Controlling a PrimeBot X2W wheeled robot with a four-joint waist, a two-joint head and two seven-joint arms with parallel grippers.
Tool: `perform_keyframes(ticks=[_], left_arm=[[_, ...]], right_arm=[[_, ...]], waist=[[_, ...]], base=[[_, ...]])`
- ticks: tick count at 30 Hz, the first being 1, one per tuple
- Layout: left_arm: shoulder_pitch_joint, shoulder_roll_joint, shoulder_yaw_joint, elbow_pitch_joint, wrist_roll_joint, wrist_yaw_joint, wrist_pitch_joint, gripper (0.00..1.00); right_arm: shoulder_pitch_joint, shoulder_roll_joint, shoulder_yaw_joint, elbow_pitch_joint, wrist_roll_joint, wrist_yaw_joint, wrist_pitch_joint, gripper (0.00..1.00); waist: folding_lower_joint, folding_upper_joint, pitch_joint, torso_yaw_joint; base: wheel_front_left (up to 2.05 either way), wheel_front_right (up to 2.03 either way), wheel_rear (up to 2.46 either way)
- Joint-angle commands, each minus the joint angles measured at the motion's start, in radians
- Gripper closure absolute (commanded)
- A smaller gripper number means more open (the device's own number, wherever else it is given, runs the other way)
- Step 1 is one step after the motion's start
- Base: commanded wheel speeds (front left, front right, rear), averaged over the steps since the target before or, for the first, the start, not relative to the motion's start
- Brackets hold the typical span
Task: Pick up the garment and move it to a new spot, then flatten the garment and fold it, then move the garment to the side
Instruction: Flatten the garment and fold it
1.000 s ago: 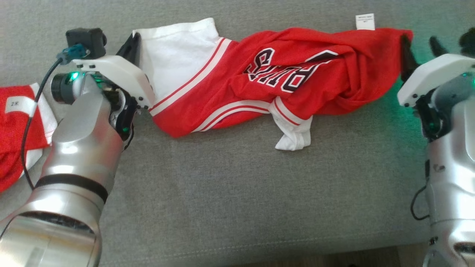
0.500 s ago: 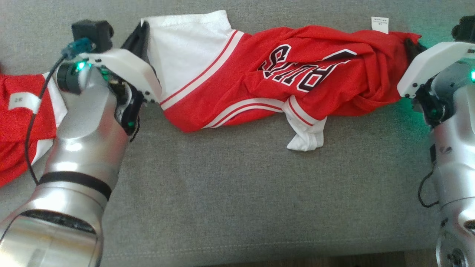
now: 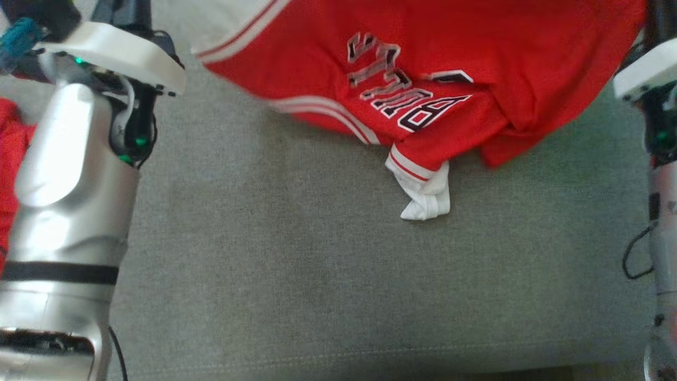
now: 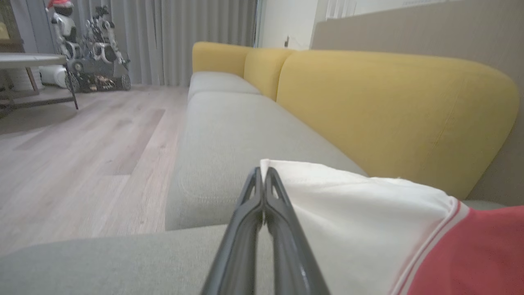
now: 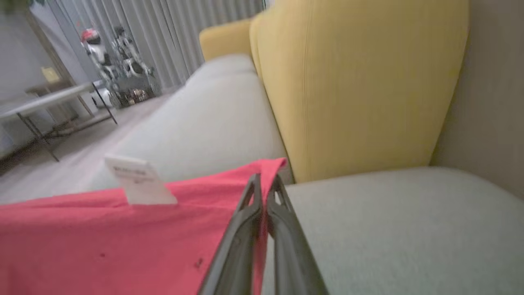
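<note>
Head view, far left edge: a second red cloth (image 3: 9,159) on the grey seat (image 3: 317,264), partly behind the silver left arm (image 3: 69,174), which runs up the left side of the frame. Upper middle to upper right: jersey (image 3: 492,47), red with white trim, spread across the top of the frame between the two arms. Black-and-white lettering (image 3: 402,90) sits upside down near centre. A white cuff (image 3: 426,198) droops lowest, at centre frame; cannot tell if it touches the seat. Right arm (image 3: 661,211) runs up the right edge. The left wrist view supplies the grip: left gripper (image 4: 262,174), fingers pressed together, clamped on the corner of the jersey's white panel, with red cloth starting at lower right of that frame. It also gives the room: yellow backrest (image 4: 389,114) on the right, wood floor (image 4: 82,143) on the left, another robot (image 4: 90,49) at upper left before grey curtains. Right wrist view: right gripper (image 5: 264,182), fingers likewise together, pinching the jersey's red edge near its corner; a white label (image 5: 139,180) stands up from the edge left of the fingers. Table (image 5: 53,98) at left, blurred.
</note>
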Motion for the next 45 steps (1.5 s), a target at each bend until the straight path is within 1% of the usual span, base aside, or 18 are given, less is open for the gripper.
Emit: perform_keyframes(ticks=[1, 5, 9, 12, 13, 18, 27, 32, 36, 41, 45], left_arm=[[-0.015, 0.055, 0.047, -0.072, 0.015, 0.010, -0.012, 1.00], [0.008, 0.070, 0.086, -0.210, 0.040, 0.018, -0.012, 1.00], [0.012, 0.085, 0.108, -0.352, 0.061, 0.031, -0.012, 1.00], [-0.002, 0.099, 0.111, -0.453, 0.074, 0.045, -0.002, 1.00], [-0.017, 0.109, 0.111, -0.513, 0.081, 0.055, 0.026, 1.00], [-0.051, 0.132, 0.110, -0.626, 0.090, 0.072, 0.101, 1.00], [-0.072, 0.151, 0.115, -0.696, 0.083, 0.086, 0.171, 1.00], [-0.071, 0.153, 0.115, -0.691, 0.077, 0.090, 0.177, 1.00], [-0.084, 0.150, 0.111, -0.671, 0.069, 0.089, 0.186, 1.00], [-0.134, 0.142, 0.095, -0.591, 0.070, 0.082, 0.192, 1.00], [-0.226, 0.124, 0.081, -0.440, 0.073, 0.066, 0.169, 1.00]], right_arm=[[0.010, -0.015, 0.017, -0.076, 0.017, -0.001, -0.018, 1.00], [0.029, -0.027, 0.015, -0.236, 0.040, -0.001, -0.036, 1.00], [0.040, -0.035, 0.003, -0.399, 0.043, -0.001, -0.021, 1.00], [0.038, -0.028, -0.012, -0.506, 0.041, -0.001, 0.013, 1.00], [0.034, -0.021, -0.019, -0.565, 0.044, -0.001, 0.045, 1.00], [0.017, -0.011, -0.040, -0.667, 0.049, -0.001, 0.124, 1.00], [0.032, 0.019, -0.076, -0.731, 0.053, -0.001, 0.218, 1.00], [0.050, 0.047, -0.089, -0.725, 0.048, -0.001, 0.241, 1.00], [0.040, 0.061, -0.083, -0.704, 0.050, -0.001, 0.253, 1.00], [-0.020, 0.071, -0.059, -0.629, 0.033, -0.001, 0.243, 1.00], [-0.127, 0.087, -0.034, -0.503, 0.027, -0.001, 0.193, 1.00]], waist=[[0.0000, 0.0000, -0.032, -0.002], [0.0000, 0.0000, -0.086, -0.001], [0.0000, 0.0000, -0.142, 0.001], [0.0000, 0.0000, -0.178, 0.001], [0.0000, 0.0000, -0.200, 0.001], [0.0000, 0.0000, -0.250, -0.002], [0.0000, 0.0000, -0.291, -0.007], [0.0000, 0.0000, -0.287, -0.009], [0.0000, 0.0000, -0.262, -0.011], [0.0000, 0.0000, -0.212, -0.011], [0.0000, 0.0000, -0.171, -0.013]], base=[[0.00, 0.00, 0.00], [0.00, 0.00, 0.00], [0.00, 0.00, 0.00], [0.00, 0.00, 0.00], [0.00, 0.00, 0.00], [0.00, 0.00, 0.00], [0.00, 0.00, 0.00], [0.00, 0.00, 0.00], [0.00, 0.00, 0.00], [0.00, 0.00, 0.00], [0.00, 0.00, 0.00]])
